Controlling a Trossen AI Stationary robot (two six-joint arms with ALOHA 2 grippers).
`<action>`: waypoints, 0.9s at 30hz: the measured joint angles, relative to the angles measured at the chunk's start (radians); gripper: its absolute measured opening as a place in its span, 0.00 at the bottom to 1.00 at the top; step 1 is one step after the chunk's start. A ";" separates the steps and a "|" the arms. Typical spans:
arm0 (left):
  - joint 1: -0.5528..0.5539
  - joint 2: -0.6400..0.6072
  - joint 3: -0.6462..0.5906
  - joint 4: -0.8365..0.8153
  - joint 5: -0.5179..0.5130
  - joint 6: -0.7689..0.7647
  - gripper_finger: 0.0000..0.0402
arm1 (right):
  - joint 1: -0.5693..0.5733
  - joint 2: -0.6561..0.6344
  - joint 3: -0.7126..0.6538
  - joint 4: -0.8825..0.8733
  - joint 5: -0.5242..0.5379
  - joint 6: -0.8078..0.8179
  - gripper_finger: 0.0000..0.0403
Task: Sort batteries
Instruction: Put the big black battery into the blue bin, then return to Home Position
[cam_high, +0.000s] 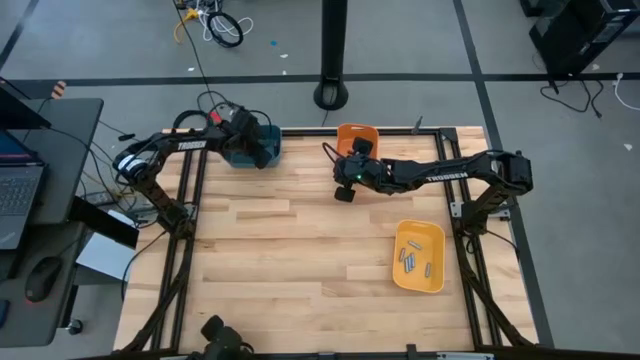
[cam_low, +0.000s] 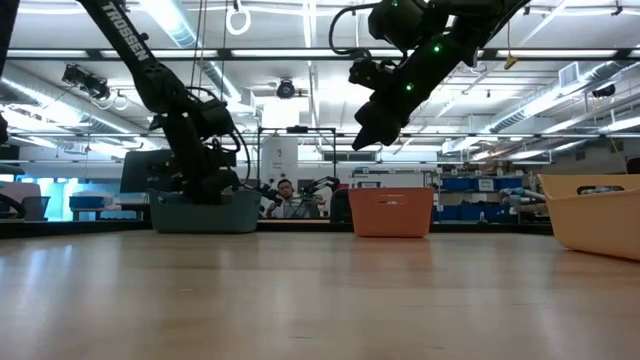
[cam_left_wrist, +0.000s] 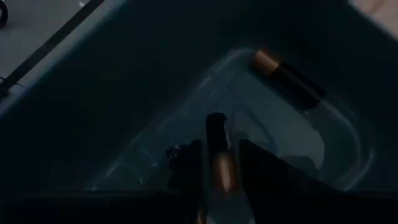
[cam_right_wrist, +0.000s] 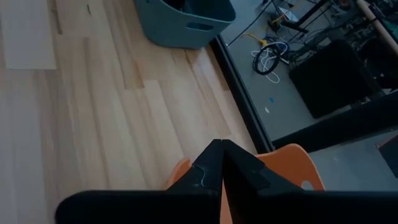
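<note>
Left gripper (cam_left_wrist: 217, 165) is down inside the blue bin (cam_high: 250, 148), fingers open around a dark battery (cam_left_wrist: 219, 155) whose long axis runs along the fingers; a second battery (cam_left_wrist: 289, 78) lies on the bin floor just ahead. Right gripper (cam_right_wrist: 221, 163) hangs above the table beside the orange bin (cam_high: 356, 136), fingers pressed together, apparently holding nothing, though it's hard to be sure. Remaining batteries (cam_high: 415, 258) sit in the yellow bin (cam_high: 432, 283), nearer the right arm.

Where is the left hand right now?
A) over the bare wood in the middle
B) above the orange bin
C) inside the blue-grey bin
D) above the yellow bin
C: the left hand is down in the blue-grey bin, with a battery between its open fingers.
</note>
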 joint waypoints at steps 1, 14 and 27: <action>0.000 0.000 0.006 -0.003 0.000 0.000 0.30 | 0.000 0.000 0.000 0.000 0.000 0.001 0.05; -0.012 -0.063 0.013 -0.009 0.000 0.031 0.45 | 0.000 0.000 0.000 -0.006 0.000 0.002 0.05; -0.197 -0.441 -0.234 0.347 0.092 0.059 0.02 | -0.066 0.002 -0.133 0.108 -0.188 0.010 0.02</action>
